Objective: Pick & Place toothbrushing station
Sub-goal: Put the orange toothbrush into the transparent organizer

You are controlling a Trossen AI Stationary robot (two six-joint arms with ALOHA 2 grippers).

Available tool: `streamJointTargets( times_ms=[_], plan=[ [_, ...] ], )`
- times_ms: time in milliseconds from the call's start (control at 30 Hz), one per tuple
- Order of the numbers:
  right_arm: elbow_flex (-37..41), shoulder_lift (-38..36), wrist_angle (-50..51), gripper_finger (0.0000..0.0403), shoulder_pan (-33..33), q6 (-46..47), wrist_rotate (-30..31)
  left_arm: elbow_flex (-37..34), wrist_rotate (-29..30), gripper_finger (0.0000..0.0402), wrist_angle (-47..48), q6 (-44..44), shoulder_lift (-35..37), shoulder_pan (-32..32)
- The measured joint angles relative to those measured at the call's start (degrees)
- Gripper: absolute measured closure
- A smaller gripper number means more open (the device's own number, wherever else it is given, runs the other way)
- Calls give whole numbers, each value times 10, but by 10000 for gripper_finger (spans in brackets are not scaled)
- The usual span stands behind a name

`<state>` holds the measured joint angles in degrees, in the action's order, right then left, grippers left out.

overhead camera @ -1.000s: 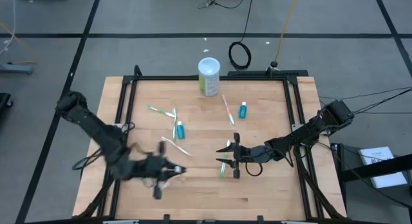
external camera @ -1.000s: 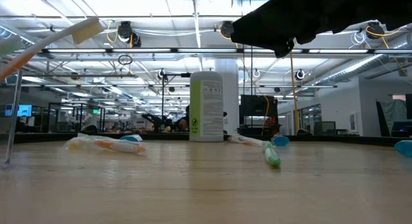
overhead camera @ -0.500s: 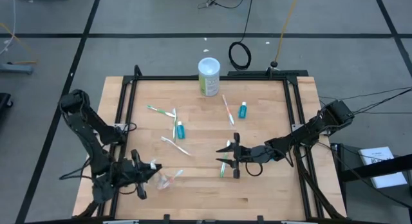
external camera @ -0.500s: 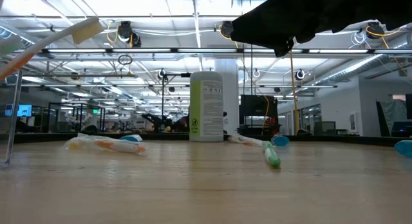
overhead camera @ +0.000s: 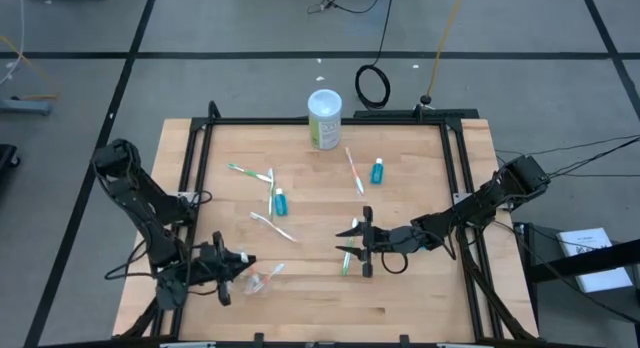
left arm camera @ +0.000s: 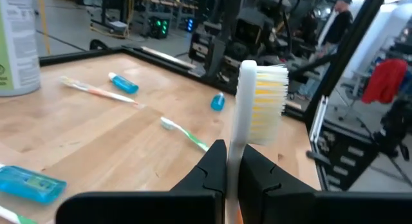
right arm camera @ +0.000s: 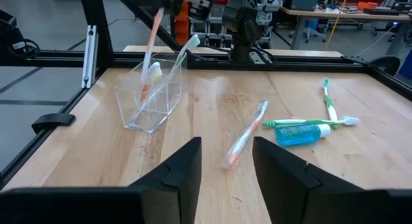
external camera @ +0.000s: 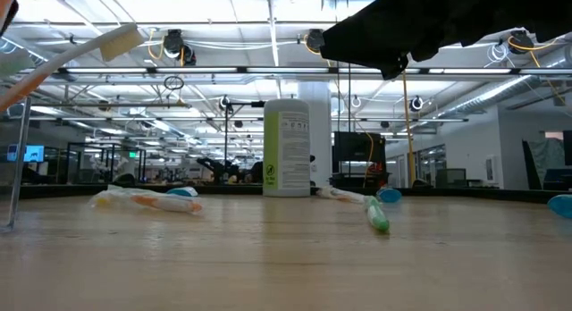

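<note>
Left pincer: near-left corner of the surface, clamped on a brush standing upright between its fingers.
Cup: just beside that pincer near the near edge, with brushes already in it.
Risk: a thin grip near the brush's end could let it pivot, miss the rim or tip the light cup.
Right pincer: mid-surface, fingers apart, over a green brush.
Far items: small blue bottle, canister at the far edge.
</note>
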<state>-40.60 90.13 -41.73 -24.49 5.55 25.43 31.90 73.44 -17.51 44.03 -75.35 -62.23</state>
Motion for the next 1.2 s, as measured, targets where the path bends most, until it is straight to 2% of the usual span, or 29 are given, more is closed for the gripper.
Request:
streamJointTargets(
  times_ms=[400, 600, 867, 933, 1200],
  plan=[
    [0, 0, 0, 273, 0, -2, 0, 0, -50, 389, 19, 31, -52, 28],
    [0, 0, 0, 273, 2, -4, 0, 0, -62, 367, 19, 44, -70, 40],
    [0, 0, 0, 273, 2, -4, 0, 0, -121, 385, 14, 52, -72, 57],
    [0, 0, 0, 273, 2, -4, 0, 0, -136, 370, 9, 57, -72, 62],
    [0, 0, 5, 273, 2, -4, 0, 0, -147, 259, 10, 53, -72, 79]
  ],
)
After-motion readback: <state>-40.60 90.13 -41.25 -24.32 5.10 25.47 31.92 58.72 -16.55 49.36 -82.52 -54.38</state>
